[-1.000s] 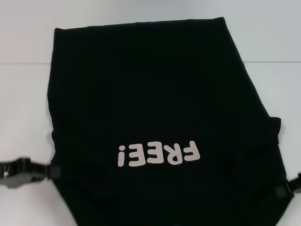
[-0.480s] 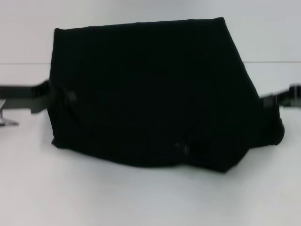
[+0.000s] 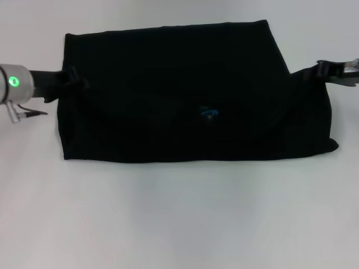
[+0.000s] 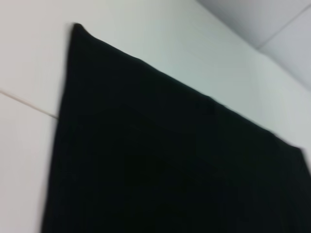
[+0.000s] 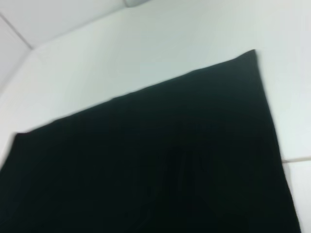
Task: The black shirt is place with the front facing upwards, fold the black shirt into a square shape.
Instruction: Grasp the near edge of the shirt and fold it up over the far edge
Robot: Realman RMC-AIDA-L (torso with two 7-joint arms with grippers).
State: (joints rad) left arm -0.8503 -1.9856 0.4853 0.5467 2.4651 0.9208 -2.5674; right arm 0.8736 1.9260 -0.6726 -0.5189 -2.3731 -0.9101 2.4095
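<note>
Although the folding is clearly under way, the black shirt is not yet looking square in the head view: it is lying on the white desk as a wide, low rectangle with its plain black side up, no chest lettering showing, and a tiny blue mark near its middle that is probably the neck label. I judge that the lengthwise fold is still being made and that a crosswise fold is what is remaining. The left end effector is sitting at the shirt's left edge and the right end effector at its right edge, where a flap of cloth is sticking out past the main rectangle. Both are touching the cloth, and each one is gripping it. Counting here: one shirt, two arms, one desk.

From the left wrist view, the same shirt is filling most of the picture, with one sharp far corner resting on the desk; no fingers are showing.

From the right wrist view, the shirt is again lying flat and dark, its far corner pointing out over the desk, and no fingers are appearing here either.
</note>
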